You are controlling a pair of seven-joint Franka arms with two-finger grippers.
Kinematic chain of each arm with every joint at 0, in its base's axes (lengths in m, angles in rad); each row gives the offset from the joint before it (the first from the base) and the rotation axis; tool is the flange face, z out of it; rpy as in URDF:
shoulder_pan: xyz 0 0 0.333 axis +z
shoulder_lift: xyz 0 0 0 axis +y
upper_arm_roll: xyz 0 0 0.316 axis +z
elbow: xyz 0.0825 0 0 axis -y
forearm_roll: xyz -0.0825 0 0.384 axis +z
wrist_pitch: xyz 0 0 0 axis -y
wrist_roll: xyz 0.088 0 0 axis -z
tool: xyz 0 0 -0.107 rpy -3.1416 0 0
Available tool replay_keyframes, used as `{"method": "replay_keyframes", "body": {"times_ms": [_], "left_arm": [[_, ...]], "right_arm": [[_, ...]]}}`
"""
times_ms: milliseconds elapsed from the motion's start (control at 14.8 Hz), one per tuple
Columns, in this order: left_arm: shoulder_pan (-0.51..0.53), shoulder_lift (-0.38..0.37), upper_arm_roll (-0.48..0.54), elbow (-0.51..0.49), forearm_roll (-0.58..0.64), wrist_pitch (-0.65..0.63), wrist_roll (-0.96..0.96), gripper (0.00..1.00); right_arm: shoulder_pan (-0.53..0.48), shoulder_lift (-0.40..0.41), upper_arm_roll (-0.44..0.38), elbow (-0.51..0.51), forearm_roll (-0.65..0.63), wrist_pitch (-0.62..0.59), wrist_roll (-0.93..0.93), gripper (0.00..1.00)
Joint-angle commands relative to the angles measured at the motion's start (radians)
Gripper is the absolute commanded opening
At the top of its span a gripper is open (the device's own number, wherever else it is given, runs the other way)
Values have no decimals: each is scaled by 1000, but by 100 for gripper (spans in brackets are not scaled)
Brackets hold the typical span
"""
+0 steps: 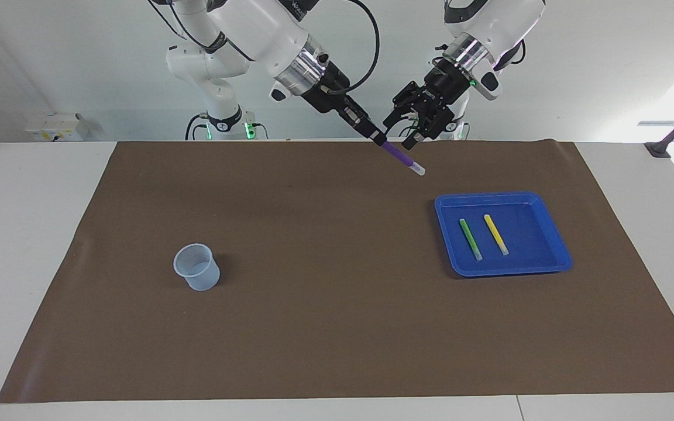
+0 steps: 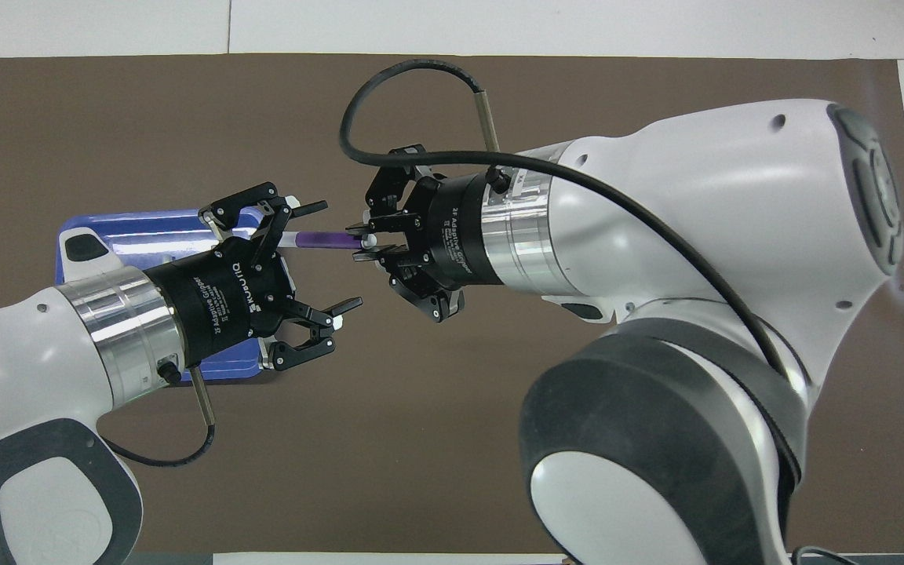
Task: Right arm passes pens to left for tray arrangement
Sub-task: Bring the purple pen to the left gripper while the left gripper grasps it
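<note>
Mid-handover above the brown mat: your right gripper [image 1: 379,139] pinches the purple pen [image 1: 402,158] by its coloured end, the whitish tip slanting down toward the blue tray [image 1: 556,257]. Your left gripper [image 1: 412,130] hangs just beside it, fingers spread wide and holding nothing. The green pen [image 1: 470,239] and yellow pen [image 1: 495,234] lie side by side in the tray. Close off-centre, or release too soon, and the pen likely drops onto the mat short of the tray.
</note>
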Motion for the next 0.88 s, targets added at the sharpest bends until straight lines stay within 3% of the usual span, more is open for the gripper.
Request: {"method": "replay_keyframes", "body": {"times_ms": [0,338,677,812], "left_arm": [[30,9,-12,-2,69,21,-25,100],[30,12,-12,2,142,-2,-28,99],[33,12,-12,10,150,-13,-29,75],[35,12,-11,10,150,-13,-29,59]], "right_arm": [[-6,11,27,17,-34,8,25,0],[-6,11,33,10,-59,7,20,0],[-6,11,33,10,-60,8,19,0],[-6,11,33,10,-60,7,19,0]]}}
